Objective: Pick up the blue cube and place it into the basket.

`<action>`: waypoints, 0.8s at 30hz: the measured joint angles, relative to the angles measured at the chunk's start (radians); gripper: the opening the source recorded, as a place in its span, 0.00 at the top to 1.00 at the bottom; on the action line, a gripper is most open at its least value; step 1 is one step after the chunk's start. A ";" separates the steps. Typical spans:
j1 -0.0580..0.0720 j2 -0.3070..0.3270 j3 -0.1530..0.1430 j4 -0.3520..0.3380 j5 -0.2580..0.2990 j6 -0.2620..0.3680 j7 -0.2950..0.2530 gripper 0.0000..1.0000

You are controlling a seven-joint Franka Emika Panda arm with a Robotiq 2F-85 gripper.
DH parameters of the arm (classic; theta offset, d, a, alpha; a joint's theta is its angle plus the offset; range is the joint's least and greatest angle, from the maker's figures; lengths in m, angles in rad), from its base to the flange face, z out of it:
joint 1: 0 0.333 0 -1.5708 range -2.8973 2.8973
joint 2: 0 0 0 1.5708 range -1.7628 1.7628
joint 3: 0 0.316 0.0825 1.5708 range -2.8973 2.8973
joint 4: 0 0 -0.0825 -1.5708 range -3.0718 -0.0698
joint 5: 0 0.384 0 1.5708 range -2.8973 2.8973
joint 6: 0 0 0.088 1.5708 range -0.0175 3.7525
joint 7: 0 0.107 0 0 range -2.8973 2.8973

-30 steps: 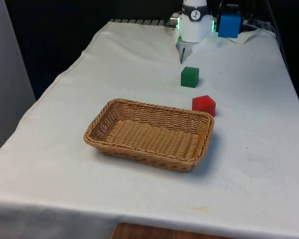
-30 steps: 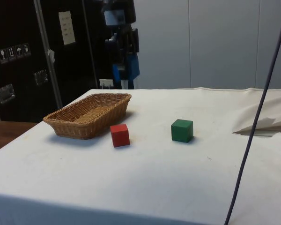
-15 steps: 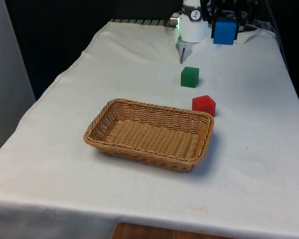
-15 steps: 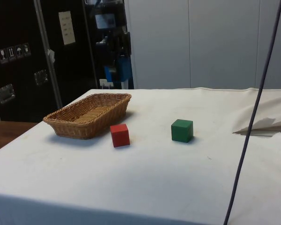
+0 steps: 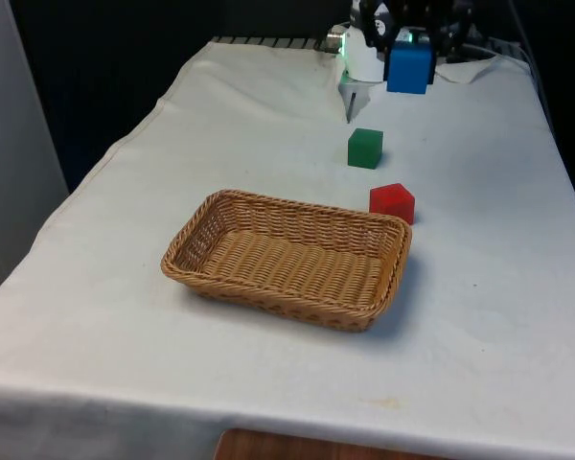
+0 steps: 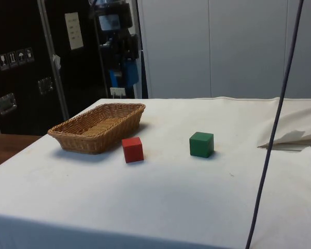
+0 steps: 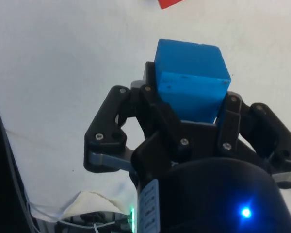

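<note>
The blue cube is clamped between the two fingers of the gripper and is held in the air, clear of the table. In the front view it hangs above the far end of the table, well beyond the basket. In the side view the cube sits above the basket, at the height of the dark cabinets.

The basket is a shallow rectangular wicker tray resting flat on the white cloth. The red cube lies just beside the basket's far corner on the front view's right. The green cube lies farther from the basket, beyond the red cube and apart from it.

The cloth is white and mostly smooth; in the side view a fold rises well away from the basket. A pale panelled wall stands behind the table. A dark cable hangs across the side view, on the far side of the green cube from the basket.
</note>
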 measured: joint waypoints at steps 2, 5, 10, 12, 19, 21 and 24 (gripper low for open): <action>0.000 0.000 0.000 0.000 0.000 0.000 0.000 0.98; -0.002 0.027 -0.015 0.032 0.000 -0.001 -0.015 0.98; -0.003 0.061 -0.033 0.075 0.000 -0.002 -0.031 0.98; -0.004 0.073 -0.040 0.090 0.000 -0.002 -0.037 0.98; -0.005 0.115 -0.061 0.144 0.000 -0.005 -0.053 0.98; -0.006 0.128 -0.066 0.160 0.000 -0.006 -0.057 0.98; -0.006 0.148 -0.076 0.187 0.000 -0.008 -0.064 0.98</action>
